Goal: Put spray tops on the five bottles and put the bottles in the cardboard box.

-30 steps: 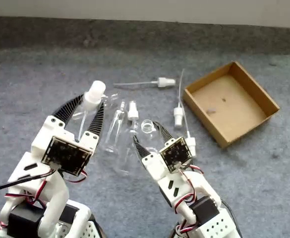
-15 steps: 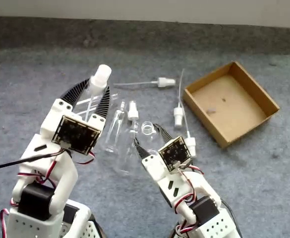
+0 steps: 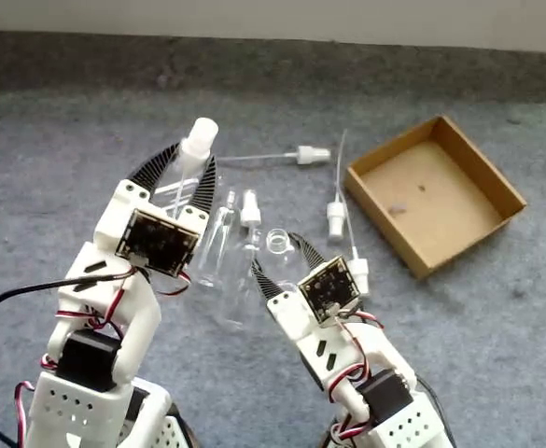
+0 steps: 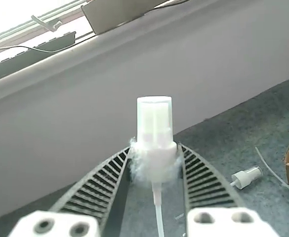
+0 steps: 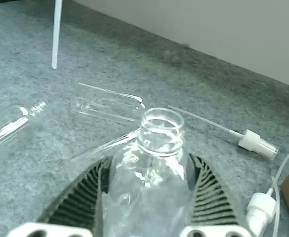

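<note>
Grey felt-like counter (image 3: pixel 67 121) from above: left end effector (image 3: pixel 181 177) pinching a white spray top (image 3: pixel 201 135), held high with cap uppermost, presumably for lowering onto a bottle (image 3: pixel 277 241). Right end effector (image 3: pixel 282 261) clamped around that clear bottle, mouth up, likely steadied to receive the top; the two well apart. Cardboard box (image 3: pixel 438 124) to one side, no bottle in it; loose tops (image 3: pixel 310 154) and lying bottles (image 3: pixel 215 233) nearby. From the left wrist: gripped at the collar, dip tube (image 4: pixel 157 217) hanging between the fingers (image 4: pixel 100 182). From the right wrist: grasped by the body, open neck (image 5: pixel 161 129) clear of the fingers, free for insertion.
</note>
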Available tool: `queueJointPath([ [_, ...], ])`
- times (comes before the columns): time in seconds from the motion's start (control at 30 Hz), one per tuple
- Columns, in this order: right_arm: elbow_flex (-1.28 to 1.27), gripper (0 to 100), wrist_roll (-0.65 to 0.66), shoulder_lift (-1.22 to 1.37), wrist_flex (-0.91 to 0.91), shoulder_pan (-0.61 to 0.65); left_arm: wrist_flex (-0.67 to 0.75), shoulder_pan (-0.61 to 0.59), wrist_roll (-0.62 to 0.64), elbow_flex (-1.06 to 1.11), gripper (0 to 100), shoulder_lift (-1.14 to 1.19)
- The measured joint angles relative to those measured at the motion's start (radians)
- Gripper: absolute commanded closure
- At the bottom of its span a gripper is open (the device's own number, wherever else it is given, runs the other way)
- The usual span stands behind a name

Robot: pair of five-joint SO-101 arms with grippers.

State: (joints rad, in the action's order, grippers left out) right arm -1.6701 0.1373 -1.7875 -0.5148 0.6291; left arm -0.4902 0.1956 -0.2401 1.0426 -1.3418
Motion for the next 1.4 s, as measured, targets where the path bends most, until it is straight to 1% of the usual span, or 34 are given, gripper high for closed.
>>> queueJointPath([
  [0.17,0.0,92.7,0.0,0.0,0.0,0.0,0.006,0.0,0.212,0.0,99,0.0],
  [0.3,0.0,92.7,0.0,0.0,-0.023,0.0,0.025,0.0,0.331,0.0,99,0.0],
  [0.53,0.0,92.7,0.0,0.0,-0.037,0.0,0.178,0.0,0.56,0.005,99,0.0],
  [0.6,0.0,92.7,0.0,0.0,-0.037,0.0,0.227,0.0,0.64,0.034,99,0.0],
  [0.7,0.0,92.7,0.0,0.0,-0.037,0.0,0.322,0.034,0.713,0.092,99,0.0],
  [0.8,0.0,92.7,0.0,0.0,-0.037,0.0,0.417,0.081,0.729,0.135,99,0.0],
  [0.87,0.0,92.7,0.0,0.0,-0.037,0.0,0.451,0.103,0.73,0.146,99,0.0],
  [0.97,0.0,92.7,0.0,0.0,-0.037,0.0,0.453,0.132,0.73,0.147,99,0.0],
  [1.23,0.0,92.7,0.0,0.0,-0.037,0.0,0.433,0.132,0.729,0.147,99,0.0],
  [1.4,0.0,92.7,0.0,0.0,-0.037,0.0,0.428,0.15,0.667,0.19,99,0.002],
])
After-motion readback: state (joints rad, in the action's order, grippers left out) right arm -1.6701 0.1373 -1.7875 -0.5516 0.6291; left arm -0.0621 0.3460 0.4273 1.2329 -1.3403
